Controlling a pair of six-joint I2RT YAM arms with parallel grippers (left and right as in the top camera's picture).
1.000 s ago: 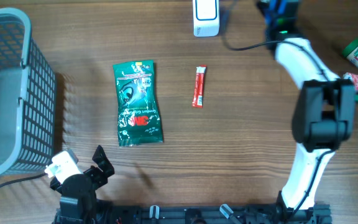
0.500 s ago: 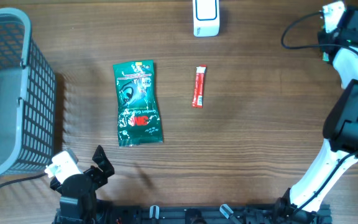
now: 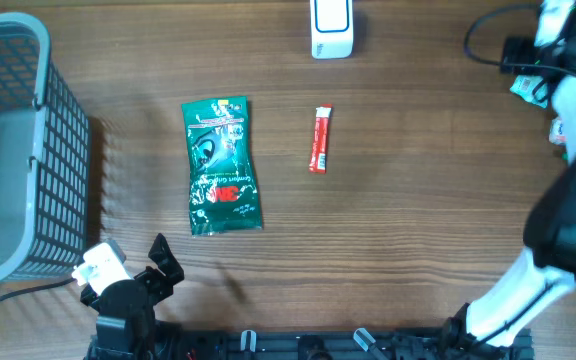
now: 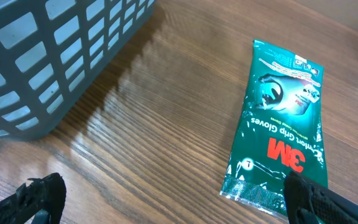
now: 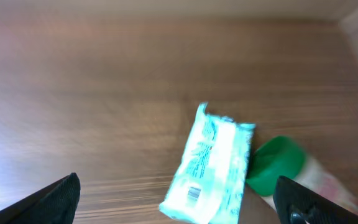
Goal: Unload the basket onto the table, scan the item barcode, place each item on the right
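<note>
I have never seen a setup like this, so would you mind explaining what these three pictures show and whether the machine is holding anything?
It is a robot with two arms at a wooden table, each ending in a two-finger gripper. One picture looks straight down from above; the other two come from small cameras on the wrists.

From above you see a grey basket, a green glove packet, a red sachet and a white scanner.

The left gripper is open over the table beside the glove packet and holds nothing. The right gripper is open too, above a pale blue packet and a green-capped bottle, both blurred.
</note>
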